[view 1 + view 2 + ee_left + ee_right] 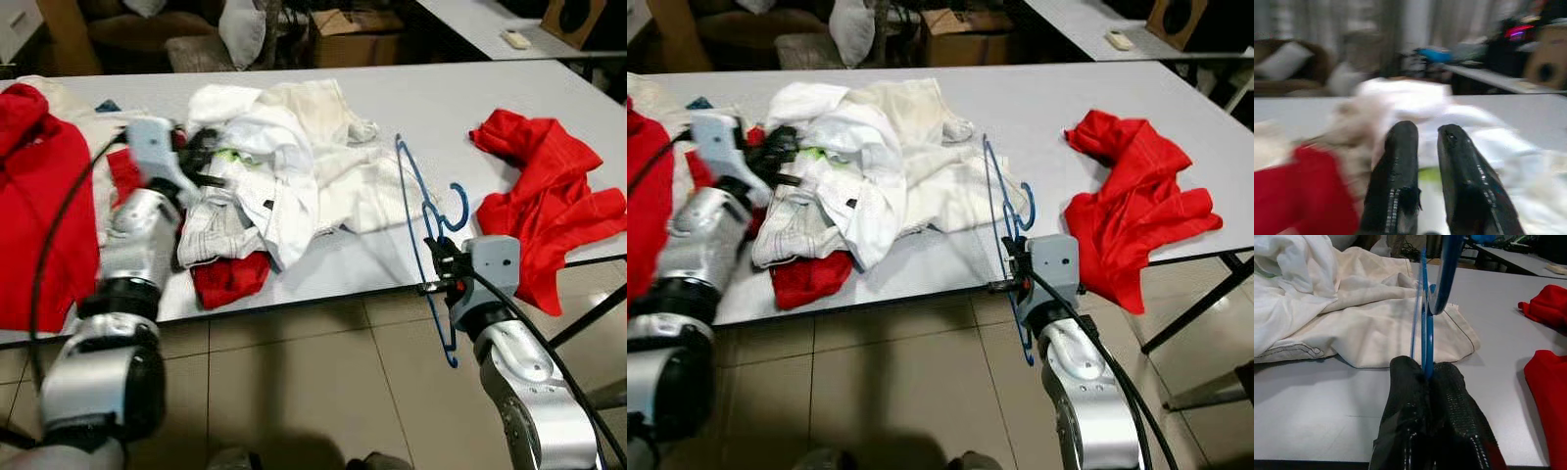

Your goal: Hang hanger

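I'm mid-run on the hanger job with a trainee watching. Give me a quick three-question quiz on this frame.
1. True or false: the right pincer is shut on the blue hanger.
2. Which garment lies nearest the right arm? A) the red garment at the table's right end B) the white clothes pile C) the cardboard box
3. Fill in: the left pincer is above the ____ clothes pile, fingers slightly apart.

Key: 1 true. 2 A. 3 white.
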`<state>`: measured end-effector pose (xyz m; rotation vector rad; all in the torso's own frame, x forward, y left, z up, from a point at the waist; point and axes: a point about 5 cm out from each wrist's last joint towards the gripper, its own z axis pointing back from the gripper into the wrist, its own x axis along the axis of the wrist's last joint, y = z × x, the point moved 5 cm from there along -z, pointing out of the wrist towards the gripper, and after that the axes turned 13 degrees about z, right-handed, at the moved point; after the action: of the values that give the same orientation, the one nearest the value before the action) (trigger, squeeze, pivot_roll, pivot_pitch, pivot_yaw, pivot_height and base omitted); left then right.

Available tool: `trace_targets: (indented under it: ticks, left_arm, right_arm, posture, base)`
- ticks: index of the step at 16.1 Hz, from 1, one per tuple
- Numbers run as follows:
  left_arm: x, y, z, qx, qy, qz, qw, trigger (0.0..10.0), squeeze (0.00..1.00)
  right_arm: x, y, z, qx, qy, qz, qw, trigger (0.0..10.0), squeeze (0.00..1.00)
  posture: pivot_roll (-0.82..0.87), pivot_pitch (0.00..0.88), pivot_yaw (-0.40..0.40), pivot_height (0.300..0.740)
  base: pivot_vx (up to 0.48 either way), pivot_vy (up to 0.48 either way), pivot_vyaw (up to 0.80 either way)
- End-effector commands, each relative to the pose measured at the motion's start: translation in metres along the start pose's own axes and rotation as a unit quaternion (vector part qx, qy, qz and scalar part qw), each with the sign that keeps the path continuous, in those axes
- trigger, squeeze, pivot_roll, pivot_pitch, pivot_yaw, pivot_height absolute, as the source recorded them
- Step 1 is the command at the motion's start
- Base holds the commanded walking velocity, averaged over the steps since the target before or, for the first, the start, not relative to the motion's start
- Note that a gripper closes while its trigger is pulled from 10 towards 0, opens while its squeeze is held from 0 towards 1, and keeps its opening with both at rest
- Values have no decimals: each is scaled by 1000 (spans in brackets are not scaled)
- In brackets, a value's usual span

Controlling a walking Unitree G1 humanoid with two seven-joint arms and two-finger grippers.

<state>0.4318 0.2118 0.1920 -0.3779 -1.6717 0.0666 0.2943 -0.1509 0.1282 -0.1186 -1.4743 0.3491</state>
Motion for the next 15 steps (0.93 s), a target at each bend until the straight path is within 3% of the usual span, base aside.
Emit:
trace_targets:
  ticks: [1,4,6,8,10,11,12,15]
  left_arm:
    - [5,6,-5,27,1,-6,1000,10000,1000]
    - [1,15,-8,66,22,-53,996,10000,1000]
    - [-2,17,-9,81,31,-60,994,10000,1000]
    - [1,19,-13,99,24,-12,995,10000,1000]
    - [0,15,-15,93,12,78,993,10000,1000]
    - [-2,14,-16,89,13,98,991,10000,592]
    - [-6,10,-16,77,19,128,989,10000,0]
    - [-14,5,-15,67,20,166,984,9765,0]
  right_arm:
    - [3,1,-2,3,-7,4,1000,10000,0]
    - [2,2,-1,6,-7,6,1000,10000,0]
    - [2,1,0,6,-6,7,1000,10000,0]
    - [2,-2,2,4,-4,9,1000,10000,0]
    - [2,-3,3,2,-2,9,1000,10000,0]
    - [2,-3,3,2,-2,9,1000,10000,0]
    - [2,-2,3,3,-1,9,1000,10000,0]
    - [2,-3,3,4,0,10,1000,10000,0]
  posture:
    - [-158,22,-17,740]
    - [-163,30,-17,740]
    - [-173,41,-22,740]
    - [-184,54,-21,740]
    - [-187,64,-23,740]
    - [-188,66,-24,740]
    - [-189,69,-25,740]
    - [-192,73,-28,740]
  base:
    - [0,0,0]
    - [0,0,0]
    - [0,0,0]
    - [0,0,0]
    - [0,0,0]
    - [0,0,0]
    - [0,0,0]
    - [0,0,0]
